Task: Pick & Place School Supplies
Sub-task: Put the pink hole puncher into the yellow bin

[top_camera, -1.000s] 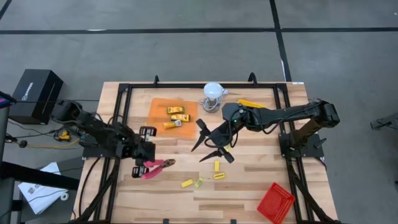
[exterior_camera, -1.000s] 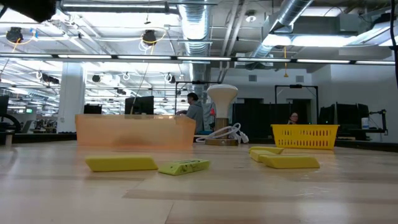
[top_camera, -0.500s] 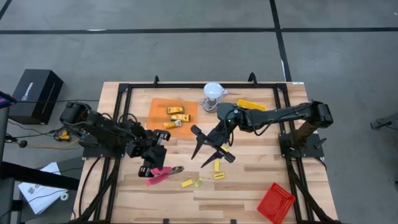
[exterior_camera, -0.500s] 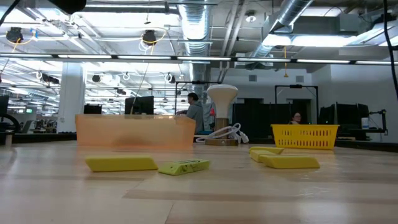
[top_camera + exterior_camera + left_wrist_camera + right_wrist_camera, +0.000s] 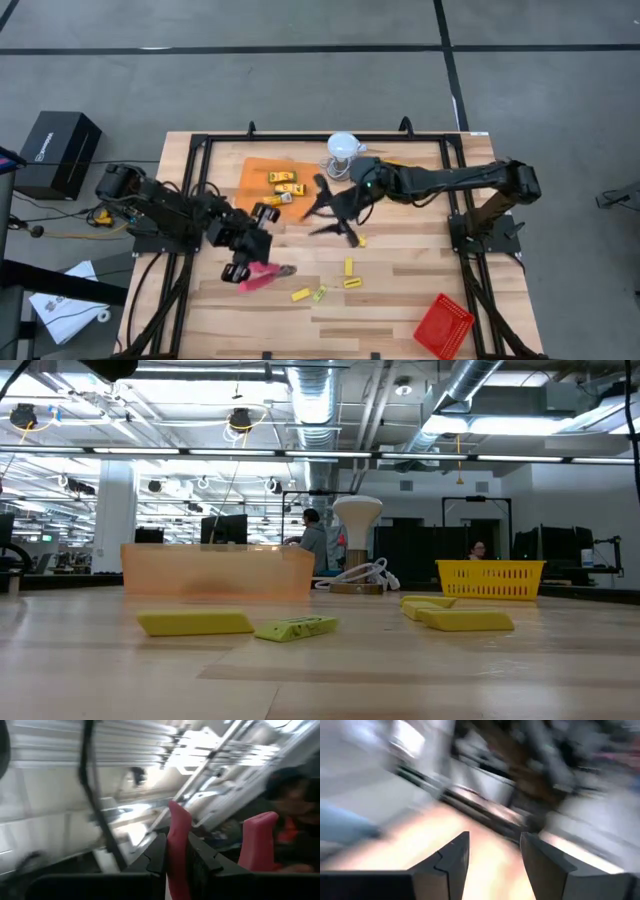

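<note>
The tabletop (image 5: 400,300) carries an orange tray (image 5: 255,175) holding 3 packets (image 5: 284,178), a red tray (image 5: 443,326) at the near right corner, and 4 small yellow blocks (image 5: 349,267) loose near the middle. The left gripper (image 5: 255,268) has its fingers clamped on the red-handled pliers (image 5: 262,276), one handle pinched between them in the left wrist view. The right gripper (image 5: 330,212) hangs empty, fingers apart, beside the orange tray. To do this well, I judge the left arm should carry the pliers level and release only once above a tray. Since a second ago the left gripper has shifted rightward with the pliers, and the right has swung from above the blocks toward the orange tray.
</note>
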